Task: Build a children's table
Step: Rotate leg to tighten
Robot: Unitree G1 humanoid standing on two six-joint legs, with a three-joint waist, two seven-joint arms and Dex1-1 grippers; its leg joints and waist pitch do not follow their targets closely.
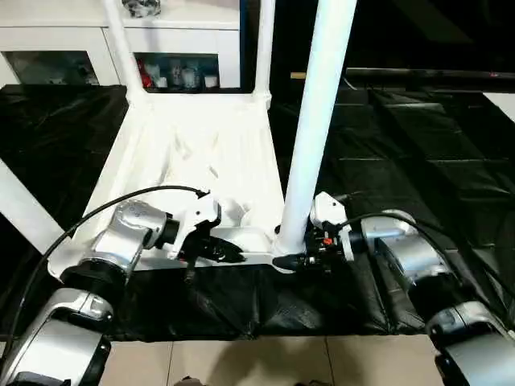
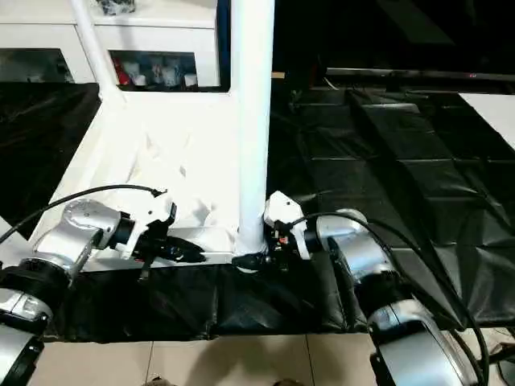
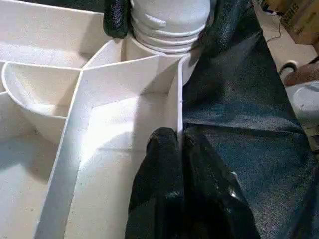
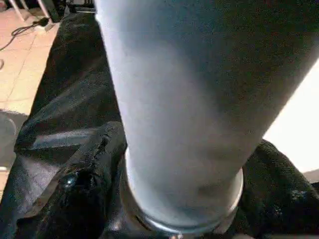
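Meanwhile we had the upturned tabletop [image 1: 201, 153] lying on a black sheet [image 1: 386, 161] over a work table. Our left tool [image 3: 180, 142] pinched the tabletop's near rim wall, fingers nearly together. Our right tool [image 1: 299, 259] clasped the base of the upright leg [image 1: 318, 121] at the near right corner socket.
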